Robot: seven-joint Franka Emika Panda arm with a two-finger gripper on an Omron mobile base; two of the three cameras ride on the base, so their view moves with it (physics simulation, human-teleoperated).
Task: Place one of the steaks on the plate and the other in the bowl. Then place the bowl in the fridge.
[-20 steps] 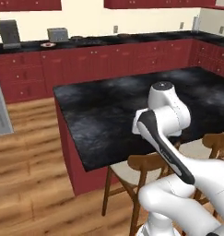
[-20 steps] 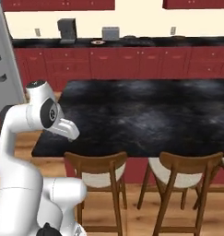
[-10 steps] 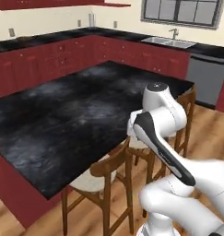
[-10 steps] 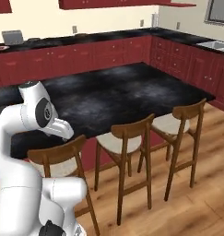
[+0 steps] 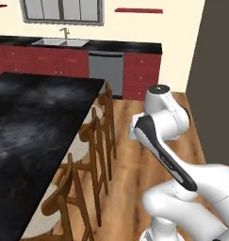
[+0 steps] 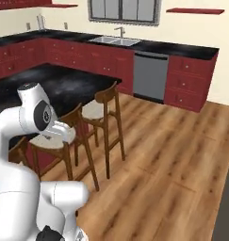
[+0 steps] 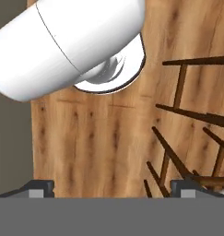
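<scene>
The steaks, the plate, the bowl and the fridge are out of view. My arm is folded close above the base, with the hand pointing down at the wooden floor [image 7: 90, 138]. In the hand view my gripper [image 7: 112, 188] is open. Its two dark fingertips [image 7: 39, 186] stand far apart at the bottom with floorboards and bits of stool legs between them. Dark stool legs [image 7: 178, 152] cross the right side of that view.
The black-topped island [image 5: 26, 127] runs along the left, with wooden stools [image 5: 94, 136] lined up on its near side. Behind it stand red cabinets [image 6: 189, 82], a sink [image 6: 111, 40] under a window and a grey dishwasher [image 6: 150, 75]. A dark wall [image 5: 215, 70] rises at right.
The whole scene has swung: the base has turned, so the island slid left and the sink, dishwasher and open floor came into view. The arm keeps its folded pose, gripper still open.
</scene>
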